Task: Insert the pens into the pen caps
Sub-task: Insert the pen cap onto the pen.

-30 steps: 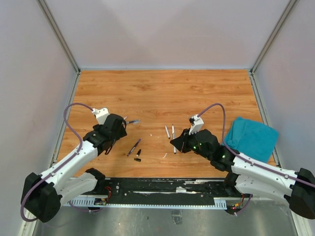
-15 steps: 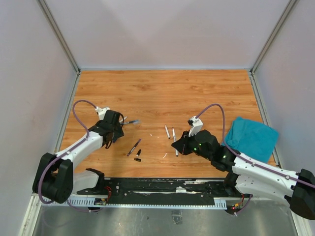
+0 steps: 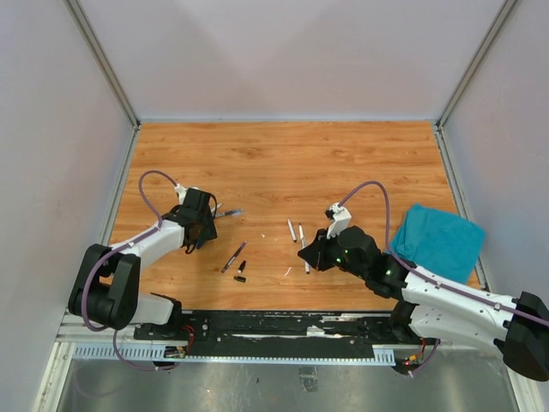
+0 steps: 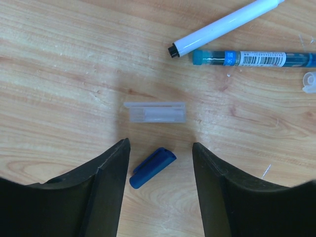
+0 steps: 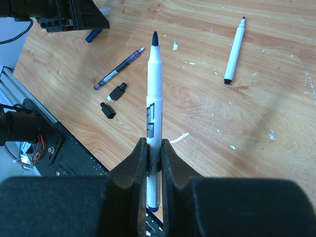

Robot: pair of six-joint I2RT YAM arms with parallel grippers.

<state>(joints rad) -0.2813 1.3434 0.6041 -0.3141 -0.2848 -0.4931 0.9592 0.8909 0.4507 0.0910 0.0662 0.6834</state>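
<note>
A small blue pen cap (image 4: 153, 168) lies on the wood between the fingers of my left gripper (image 4: 160, 145), which is open and clear of it on both sides. Just past it lies a clear cap (image 4: 154, 112), then a white pen (image 4: 224, 24) and a teal pen (image 4: 252, 58). My right gripper (image 5: 154, 143) is shut on a white pen (image 5: 153, 94), held above the table with its black tip pointing away. Another white pen (image 5: 234, 49), a purple pen (image 5: 118, 69) and two black pen caps (image 5: 117, 92) (image 5: 107, 110) lie on the table.
A teal cloth (image 3: 439, 240) lies at the right edge of the wooden table (image 3: 283, 163). A tiny clear cap (image 4: 309, 81) sits beside the teal pen. The black rail (image 3: 274, 330) runs along the near edge, and white walls close in three sides.
My left gripper's jaws have narrowed around the blue cap, and it has come down toward the table. The right gripper with its pen has barely moved.
</note>
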